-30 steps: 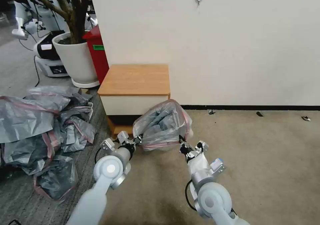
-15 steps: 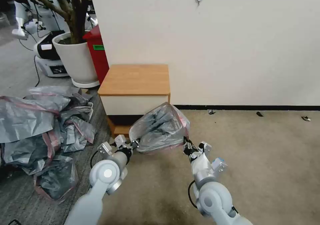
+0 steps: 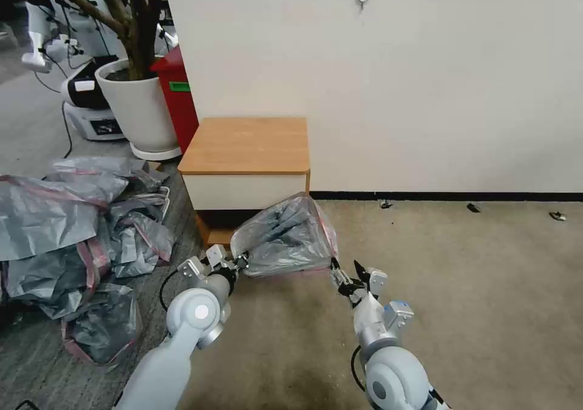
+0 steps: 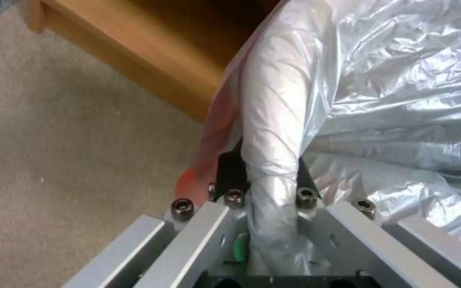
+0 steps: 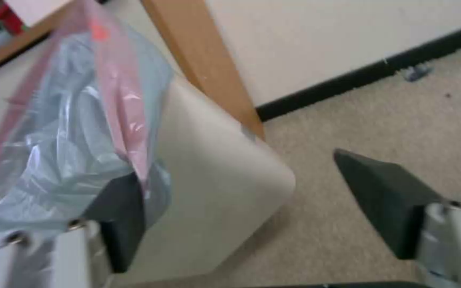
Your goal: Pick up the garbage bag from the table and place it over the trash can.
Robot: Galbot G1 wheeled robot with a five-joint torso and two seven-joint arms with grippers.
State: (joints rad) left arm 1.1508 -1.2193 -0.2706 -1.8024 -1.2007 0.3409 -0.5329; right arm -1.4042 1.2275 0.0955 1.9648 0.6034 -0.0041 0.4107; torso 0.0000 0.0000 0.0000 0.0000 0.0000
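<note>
The thin, crinkly translucent grey garbage bag [image 3: 285, 237] with its pinkish-red rim is draped over the small cream-beige plastic trash can [image 5: 214, 200], which stands on the beige carpet [image 3: 461, 288] just in front of the small wooden bedside table [image 3: 246, 155]. The left gripper [image 3: 237, 263] has its fingers clamped on the bag's left edge. The right gripper [image 3: 348, 274] sits just beside the bag's right corner, fingers spread wide and holding nothing.

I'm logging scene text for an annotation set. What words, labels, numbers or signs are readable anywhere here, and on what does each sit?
No text can be read.
Green label on the tall red bin: too small to read.
White patch on the black-and-white machine behind the white plant pot: blank or too small to tell.
Translucent grey garbage bag, cream-beige trash can, wooden-topped table: no print visible.
</note>
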